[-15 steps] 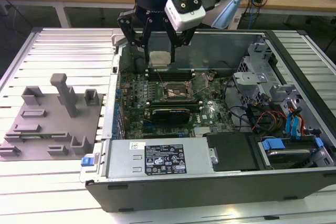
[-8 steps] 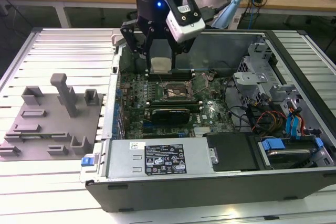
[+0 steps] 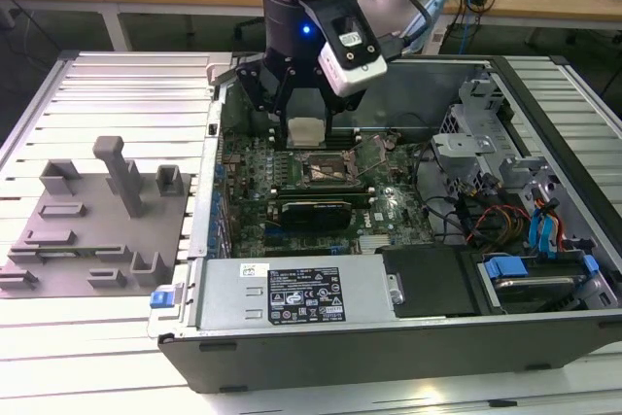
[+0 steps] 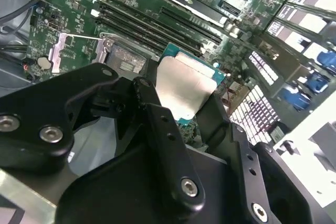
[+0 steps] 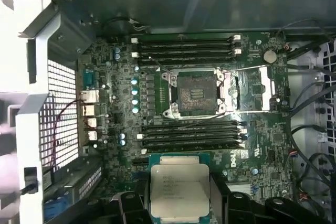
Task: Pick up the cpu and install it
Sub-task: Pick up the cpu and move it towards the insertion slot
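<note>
The cpu (image 3: 305, 131), a thin square chip with a silvery top on a green edge, hangs inside the open computer case (image 3: 389, 347), with my gripper (image 3: 305, 135) shut on its two sides. It sits above the motherboard, just behind the open dark socket (image 3: 326, 170) in the exterior view. In the first wrist view the cpu (image 5: 179, 190) is apart from the socket (image 5: 191, 94), whose metal load plate (image 5: 253, 90) is flipped open beside it. In the second wrist view the black fingers (image 4: 152, 116) clamp the cpu (image 4: 184, 87).
A grey plastic tray (image 3: 92, 216) with upright posts lies at the exterior view's left, outside the case. Memory slots (image 5: 191, 132) flank the socket. A power supply (image 3: 292, 298) lines the case front. Drive bays, blue tabs (image 3: 505, 267) and cables crowd the right.
</note>
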{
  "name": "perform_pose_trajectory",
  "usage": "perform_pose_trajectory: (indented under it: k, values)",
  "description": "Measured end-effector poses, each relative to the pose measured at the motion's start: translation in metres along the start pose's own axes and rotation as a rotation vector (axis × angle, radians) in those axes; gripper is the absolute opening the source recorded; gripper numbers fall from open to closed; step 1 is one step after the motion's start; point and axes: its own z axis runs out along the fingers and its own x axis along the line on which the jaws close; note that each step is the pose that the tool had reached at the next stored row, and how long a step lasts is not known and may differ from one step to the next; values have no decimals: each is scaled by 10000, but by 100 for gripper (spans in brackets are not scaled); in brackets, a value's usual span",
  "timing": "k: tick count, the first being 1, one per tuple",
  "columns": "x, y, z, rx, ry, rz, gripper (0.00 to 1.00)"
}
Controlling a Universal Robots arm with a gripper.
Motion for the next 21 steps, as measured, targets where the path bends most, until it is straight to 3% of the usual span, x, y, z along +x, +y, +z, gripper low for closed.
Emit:
perform_pose_trajectory:
  k: [9, 17, 19, 21]
  values:
    - [-174, 158, 133, 1, 8, -1, 55]
    - [-360, 291, 369, 1, 27, 1, 55]
    - [-377, 350, 434, 1, 27, 1, 55]
    - [-397, 445, 547, 1, 27, 0, 55]
